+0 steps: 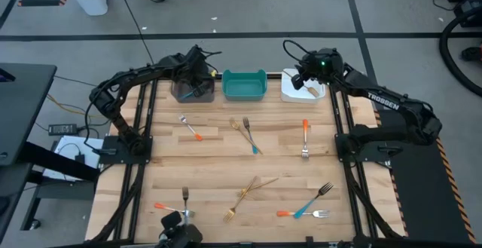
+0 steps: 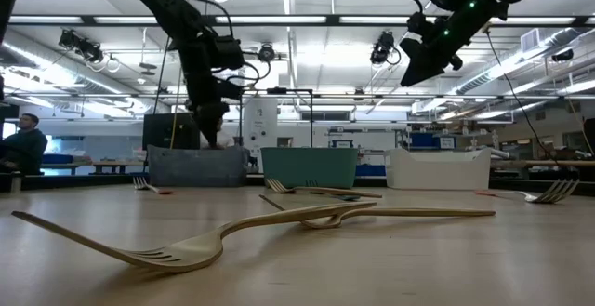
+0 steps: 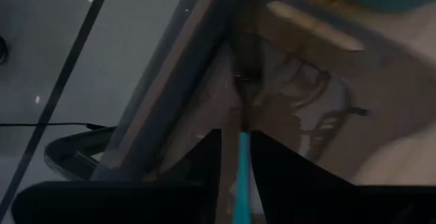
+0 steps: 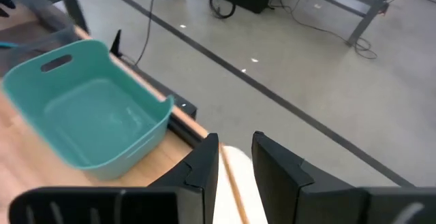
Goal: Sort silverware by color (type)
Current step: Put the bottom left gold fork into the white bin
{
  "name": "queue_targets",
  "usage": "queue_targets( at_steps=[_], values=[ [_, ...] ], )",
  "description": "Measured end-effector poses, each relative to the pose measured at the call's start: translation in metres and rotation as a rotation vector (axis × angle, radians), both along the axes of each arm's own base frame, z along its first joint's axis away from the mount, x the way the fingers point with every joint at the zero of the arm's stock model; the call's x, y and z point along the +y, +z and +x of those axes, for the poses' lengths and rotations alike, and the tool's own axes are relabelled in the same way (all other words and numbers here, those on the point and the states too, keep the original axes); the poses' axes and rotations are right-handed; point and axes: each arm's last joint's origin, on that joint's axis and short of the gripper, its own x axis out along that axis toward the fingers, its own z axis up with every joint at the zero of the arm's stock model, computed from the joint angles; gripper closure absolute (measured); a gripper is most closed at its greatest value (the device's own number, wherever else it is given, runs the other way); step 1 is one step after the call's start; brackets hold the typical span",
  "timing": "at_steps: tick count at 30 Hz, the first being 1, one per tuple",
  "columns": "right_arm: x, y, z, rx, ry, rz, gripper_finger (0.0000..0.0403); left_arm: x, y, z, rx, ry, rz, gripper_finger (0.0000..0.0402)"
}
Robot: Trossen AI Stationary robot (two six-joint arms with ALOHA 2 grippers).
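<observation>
**Both grippers over the bins, forks spread on the table**

From above, the left gripper is over the grey plastic bin at the far edge of the wooden table, and the right gripper is over the white bin. The teal plastic bin stands between them. On the table lie an orange-handled fork, a blue-handled fork crossing a gold fork, another orange-handled fork with silver tines, two crossed gold forks, a blue-handled fork with an orange one just beside it, and more near the front edge.

From table height, a gold fork lies nearest, tines down on the wood. The left gripper hangs just above the grey bin; the right gripper is higher, above the white bin.

In the left wrist view, the dark fingers stand a little apart, and a thin blue handle shows in the gap between them; I cannot tell if they touch it. Below is the grey bin.

In the right wrist view, the fingers are narrowly apart, with a slim tan handle between them over the white bin; contact is not clear. The teal bin is near.
</observation>
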Motion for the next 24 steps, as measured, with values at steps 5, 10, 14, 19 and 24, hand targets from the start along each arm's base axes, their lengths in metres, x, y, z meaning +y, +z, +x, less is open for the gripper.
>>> queue_targets(
  at_steps=[5, 10, 14, 19, 24],
  values=[
    [0.021, 0.001, 0.001, -0.012, 0.035, 0.071, 0.0305, -0.021, 0.032, 0.012, -0.031, -0.064, -0.003, 0.0314],
    [0.046, -0.002, -0.007, -0.074, -0.035, 0.278, 0.0305, -0.043, 0.07, 0.022, -0.124, -0.117, 0.057, 0.0314],
    [0.064, -0.013, -0.017, -0.049, -0.14, 0.491, 0.0306, -0.055, 0.087, 0.026, -0.191, -0.138, 0.093, 0.0314],
    [0.079, -0.03, -0.023, 0.048, -0.288, 0.768, 0.0315, -0.059, 0.095, 0.029, -0.256, -0.13, 0.121, 0.0314],
    [0.085, -0.042, -0.016, 0.042, -0.424, 0.969, 0.0322, -0.057, 0.097, 0.031, -0.294, -0.113, 0.136, 0.0315]
  ],
)
